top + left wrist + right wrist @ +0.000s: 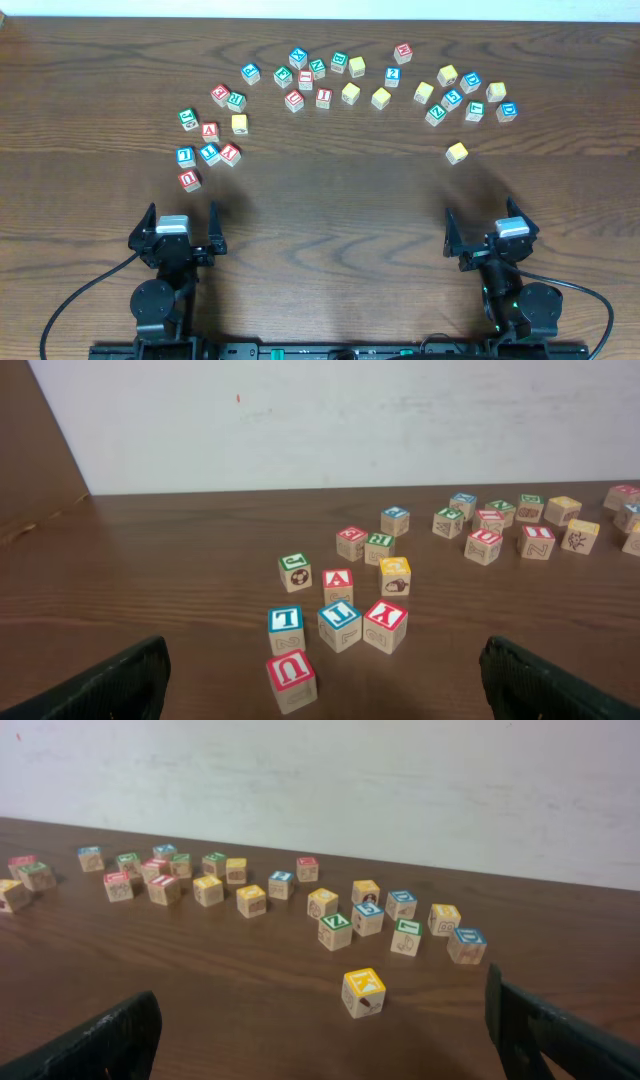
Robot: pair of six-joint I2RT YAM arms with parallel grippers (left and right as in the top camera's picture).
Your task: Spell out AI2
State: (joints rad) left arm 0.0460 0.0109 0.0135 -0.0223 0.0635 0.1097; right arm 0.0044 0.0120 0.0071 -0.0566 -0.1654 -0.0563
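Observation:
Wooden letter blocks lie in an arc across the far half of the table. A red-topped A block point(209, 130) sits in the left cluster and also shows in the left wrist view point(338, 584). A red-topped block that looks like an I point(323, 97) lies in the middle group. I cannot pick out a 2 block. My left gripper point(182, 215) is open and empty, its fingers point(325, 660) spread behind a red U block point(291, 678). My right gripper point(482, 215) is open and empty point(322, 1020), behind a lone yellow K block point(363, 992).
Blue L point(285, 627), blue point(339, 623) and red Y point(385, 624) blocks stand just beyond the U block. The yellow K block point(457, 152) sits apart from the right cluster point(470, 95). A pale wall runs behind the table's far edge point(400, 870).

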